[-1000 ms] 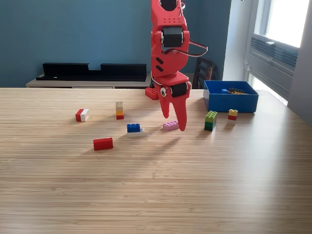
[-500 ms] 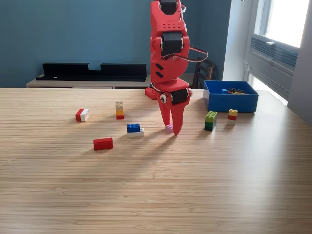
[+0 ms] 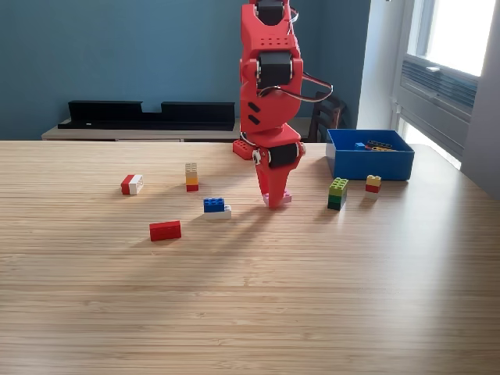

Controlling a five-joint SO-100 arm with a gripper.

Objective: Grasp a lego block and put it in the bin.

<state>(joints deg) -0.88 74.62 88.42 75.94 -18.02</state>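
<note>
My red gripper (image 3: 273,197) points straight down at the table's middle, its fingers closed together on a small pink lego block (image 3: 284,198) that rests on the wood; only the block's edges show beside the fingertips. The blue bin (image 3: 367,166) stands at the back on the exterior view's right, apart from the gripper, with a few blocks (image 3: 373,145) inside it.
Loose on the table are a blue-and-white block (image 3: 215,207), a red block (image 3: 165,230), a red-and-white block (image 3: 131,184), a tan-orange-red stack (image 3: 191,177), a green stack (image 3: 337,193) and a yellow-red block (image 3: 373,183). The arm's red base stands behind the gripper.
The gripper was open beside the pink block; its fingers have closed on it.
</note>
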